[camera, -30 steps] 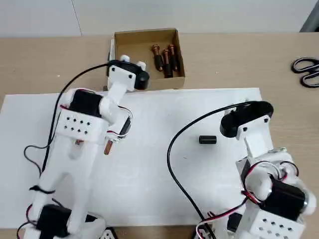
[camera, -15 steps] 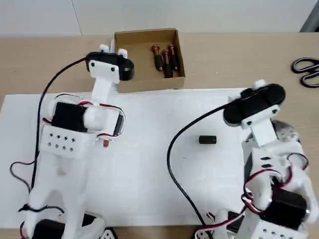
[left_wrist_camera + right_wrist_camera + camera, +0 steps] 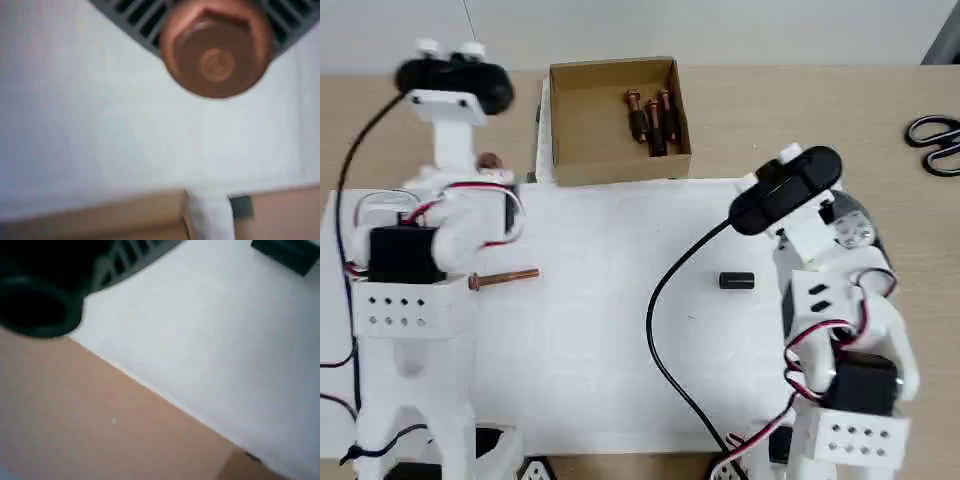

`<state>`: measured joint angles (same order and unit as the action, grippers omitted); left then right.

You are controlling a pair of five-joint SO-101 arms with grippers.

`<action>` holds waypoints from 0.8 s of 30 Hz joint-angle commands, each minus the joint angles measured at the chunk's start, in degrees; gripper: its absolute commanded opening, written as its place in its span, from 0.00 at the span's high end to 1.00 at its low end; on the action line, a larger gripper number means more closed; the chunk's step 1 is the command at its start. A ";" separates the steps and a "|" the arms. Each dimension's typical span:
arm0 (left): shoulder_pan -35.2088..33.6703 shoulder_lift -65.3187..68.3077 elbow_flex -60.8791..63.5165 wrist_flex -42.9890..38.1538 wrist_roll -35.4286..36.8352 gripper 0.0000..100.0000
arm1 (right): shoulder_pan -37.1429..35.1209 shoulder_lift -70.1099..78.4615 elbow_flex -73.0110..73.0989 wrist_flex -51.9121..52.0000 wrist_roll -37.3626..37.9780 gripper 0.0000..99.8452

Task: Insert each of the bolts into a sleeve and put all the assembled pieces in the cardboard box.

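2 arms well apart, left arm (image 3: 420, 250) with fingers (image 3: 131, 17) clamped on a bolt (image 3: 505, 277) held level, right arm (image 3: 830, 300) bent forward

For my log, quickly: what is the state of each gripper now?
Left gripper: closed on a bolt.
Right gripper: closed on a black sleeve.

wooden table (image 3: 770, 110), white paper sheet (image 3: 610, 340)

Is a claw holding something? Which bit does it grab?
The left claw holds a copper bolt, seemingly near its head end, with the shank sticking out free. The exact grip is hidden.
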<state>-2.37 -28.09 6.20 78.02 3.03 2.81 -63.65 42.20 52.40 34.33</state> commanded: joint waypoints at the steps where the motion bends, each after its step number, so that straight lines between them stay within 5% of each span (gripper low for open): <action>1: -1.58 -2.37 -2.59 -8.26 0.62 0.99 | -2.77 0.04 1.23 -7.16 -12.48 1.00; 8: -1.85 -9.05 -2.24 -19.08 9.05 0.99 | -9.80 -0.22 -0.97 -2.51 -26.81 1.00; 14: -0.44 -16.62 -0.22 -19.25 17.05 0.99 | -15.52 -0.40 -2.37 7.78 -34.73 1.00; 24: -0.44 -41.23 26.95 -28.75 22.95 0.99 | -25.45 -0.48 -2.37 19.56 -37.98 1.00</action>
<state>-3.16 -60.97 24.84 53.85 25.71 -21.63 -63.65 42.90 69.98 -3.03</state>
